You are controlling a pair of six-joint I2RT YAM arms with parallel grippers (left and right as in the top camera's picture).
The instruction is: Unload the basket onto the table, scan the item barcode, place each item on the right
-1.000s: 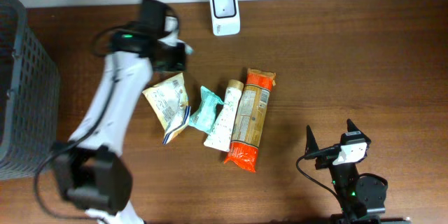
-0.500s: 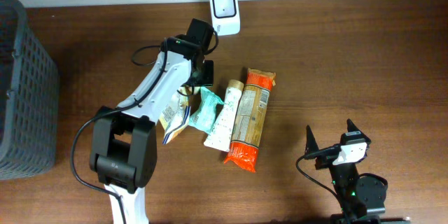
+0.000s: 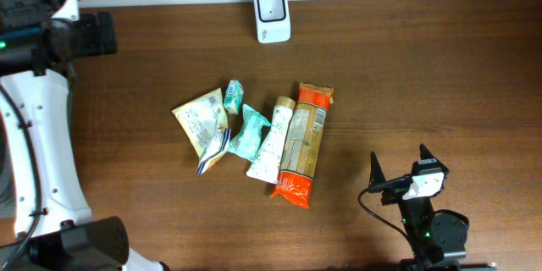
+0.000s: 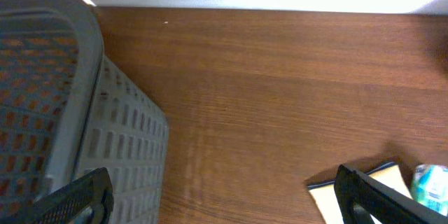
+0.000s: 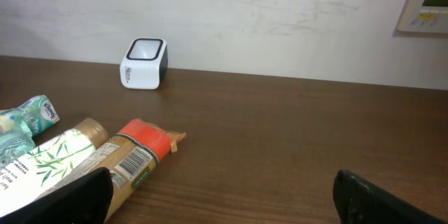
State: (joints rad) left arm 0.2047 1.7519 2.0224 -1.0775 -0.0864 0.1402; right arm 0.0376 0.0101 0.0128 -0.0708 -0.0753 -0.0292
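Teal-and-white small soft packet [image 3: 234, 95], crinkled, lies flat on the brown wooden tabletop [image 3: 423, 68]. It sits at the upper edge of the packet cluster, just beside the cream printed pouch [image 3: 201, 118] and well apart from the white box-shaped scanner [image 3: 272, 3]. Left pincer [image 4: 222, 182] and right pincer [image 5: 220, 182] are both spread and hold nothing.

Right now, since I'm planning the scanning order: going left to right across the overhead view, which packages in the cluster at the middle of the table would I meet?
cream snack packet → small teal-and-white packet → larger teal packet → white bamboo-print tube → orange-red pack
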